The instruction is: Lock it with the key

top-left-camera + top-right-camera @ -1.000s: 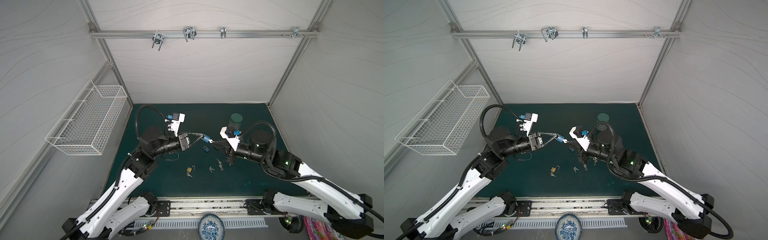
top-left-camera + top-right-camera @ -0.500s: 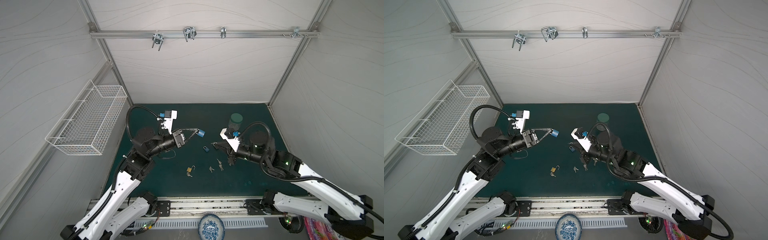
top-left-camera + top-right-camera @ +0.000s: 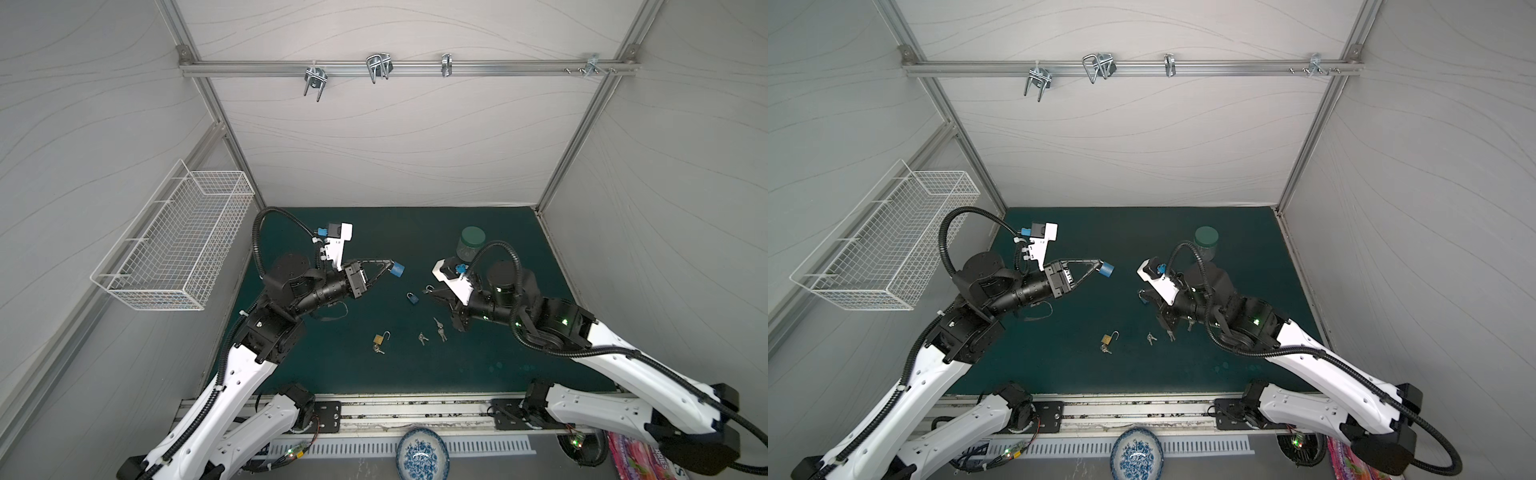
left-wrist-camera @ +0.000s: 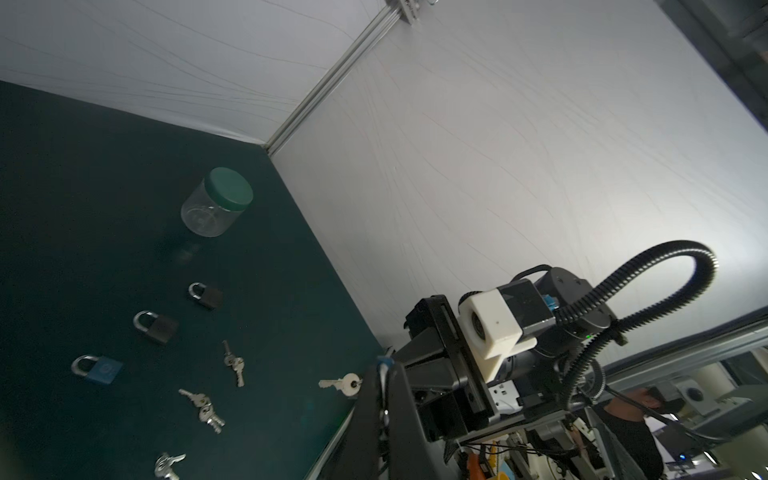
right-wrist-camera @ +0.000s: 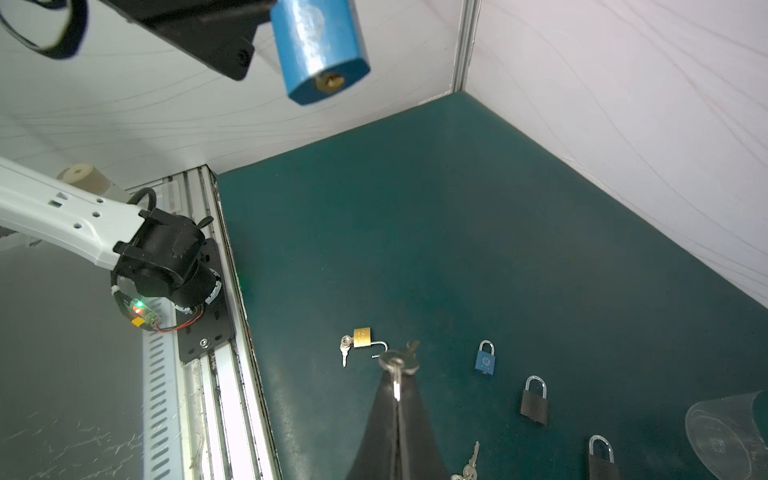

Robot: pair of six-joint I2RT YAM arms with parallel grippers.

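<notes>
left hand (image 3: 392, 266): clamped on the blue padlock (image 3: 397, 270), which I'm holding up off the bench (image 3: 332, 374), left of centre
right hand (image 5: 397, 395): pinched shut on one key (image 5: 400, 360), right of centre, low over the bench
gap: lock and key well apart; the keyhole end faces my right hand
shackle: hidden in the grip, can't tell if it's pushed home
risk, miss: blade comes in off-line or tilted and skates off the lock face
risk, swing: lock is held only at its top, so a push from the key may pivot it
risk, slip: thin key may twist in the pinch when I turn it
risk, wrong key: several sets around, this one may not fit
padlocks: five; held blue, small blue (image 3: 411, 297), two dark (image 4: 160, 326) (image 4: 208, 295), open brass (image 3: 379, 338) with a key in it
loose key bunches: three (image 3: 423, 338) (image 3: 439, 328)
jar (image 3: 471, 243): one, green lid, far right
</notes>
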